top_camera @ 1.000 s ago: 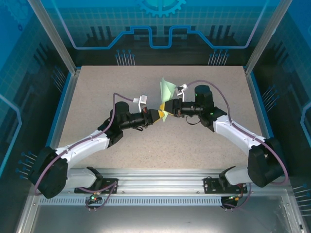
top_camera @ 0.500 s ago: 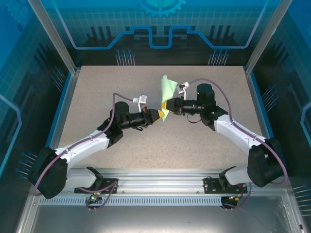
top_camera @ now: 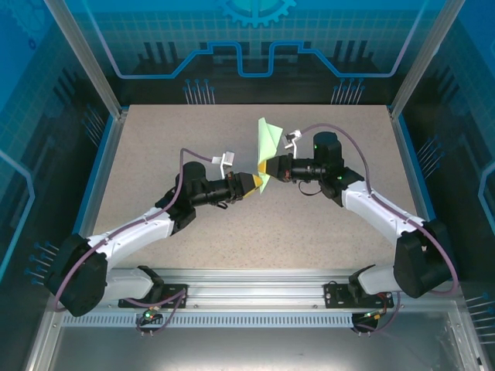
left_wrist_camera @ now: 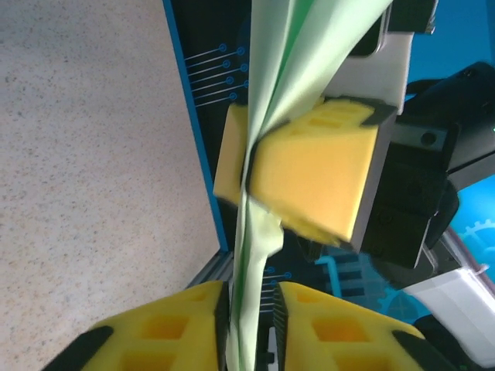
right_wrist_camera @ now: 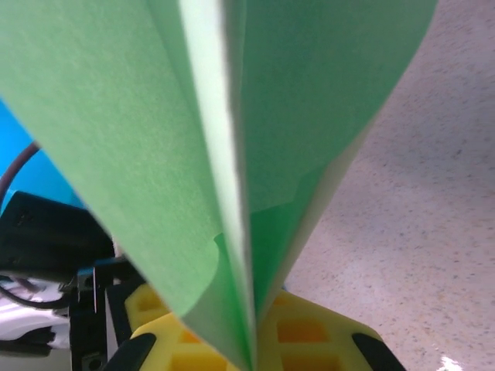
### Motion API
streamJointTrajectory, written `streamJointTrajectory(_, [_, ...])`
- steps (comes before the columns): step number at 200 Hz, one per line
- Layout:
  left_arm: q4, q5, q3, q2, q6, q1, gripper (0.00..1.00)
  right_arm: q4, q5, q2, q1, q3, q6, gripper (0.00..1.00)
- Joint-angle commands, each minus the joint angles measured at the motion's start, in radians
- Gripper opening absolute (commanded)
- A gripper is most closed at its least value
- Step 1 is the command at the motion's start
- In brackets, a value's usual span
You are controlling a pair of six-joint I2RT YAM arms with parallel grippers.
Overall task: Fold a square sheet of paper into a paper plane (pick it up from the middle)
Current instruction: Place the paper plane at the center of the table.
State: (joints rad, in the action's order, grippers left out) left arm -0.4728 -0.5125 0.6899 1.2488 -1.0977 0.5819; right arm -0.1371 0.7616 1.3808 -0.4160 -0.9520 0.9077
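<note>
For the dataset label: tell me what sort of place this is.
Probably a robot lab work cell, not a home: a speckled tabletop fenced by aluminium posts and blue circuit-print panels, with two arms bolted to a rail at its near edge, the right tool pinching a sheet of paper.

Thin matt paper plane, yellow matt plastic fingers, speckled, fine-grained matt tabletop

paper: top cut off | right fingers: mostly behind paper | left fingers: cropped at bottom
</note>
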Motion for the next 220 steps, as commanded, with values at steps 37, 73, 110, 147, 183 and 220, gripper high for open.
streamJointTrajectory(37, [0.432,0.231,0.028,-0.107,0.133,0.007,0.53,0.753,-0.564,0.159,-0.014,-0.216,-0.437,0.08])
streamJointTrajectory(73, [0.527,0.294,0.025,-0.133,0.153,0.006,0.54,0.905,-0.767,0.377,-0.134,-0.34,-0.468,0.1])
streamJointTrajectory(110, [0.574,0.31,0.036,-0.138,0.171,0.006,0.55,0.96,-0.864,0.531,-0.201,-0.433,-0.432,0.12])
streamJointTrajectory(147, [0.589,0.307,0.039,-0.13,0.183,0.006,0.56,0.964,-0.869,0.542,-0.208,-0.447,-0.432,0.35])
streamJointTrajectory(183, [0.583,0.298,0.044,-0.116,0.186,0.007,0.57,0.971,-0.871,0.466,-0.197,-0.428,-0.449,0.56])
streamJointTrajectory(220, [0.575,0.29,0.052,-0.1,0.185,0.006,0.57,0.976,-0.852,0.443,-0.188,-0.401,-0.466,0.74])
